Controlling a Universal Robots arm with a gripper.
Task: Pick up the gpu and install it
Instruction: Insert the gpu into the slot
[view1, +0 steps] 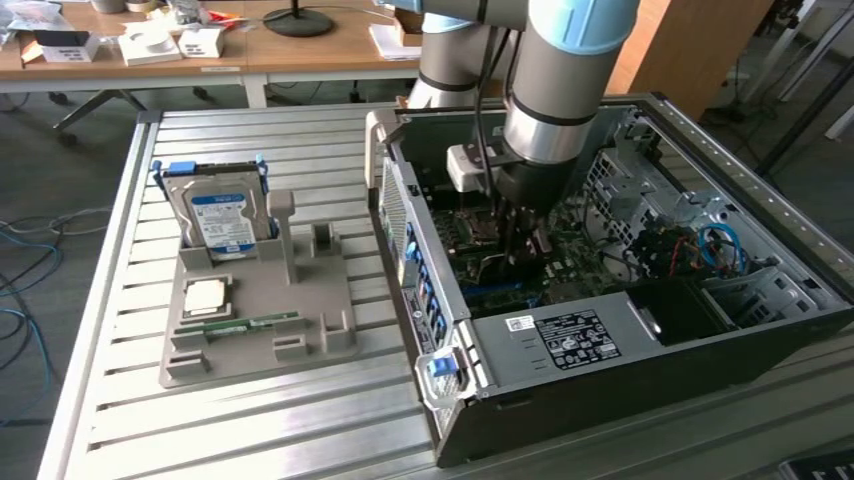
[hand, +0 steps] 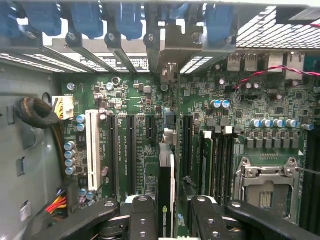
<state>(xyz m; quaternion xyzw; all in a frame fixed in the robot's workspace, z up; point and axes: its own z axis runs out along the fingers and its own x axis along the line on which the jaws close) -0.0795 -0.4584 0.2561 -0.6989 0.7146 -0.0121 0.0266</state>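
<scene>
While arm reaches straight down into case (view1: 747, 300), gripper (hand: 171, 212) fingers straddle upright gpu (hand: 166, 185), apparently released.

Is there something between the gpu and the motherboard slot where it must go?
Nothing visible does. In the wrist view the gpu stands on edge between the fingers of the gripper, already down at the motherboard, in line with a bracket on the case's rear wall.
</scene>
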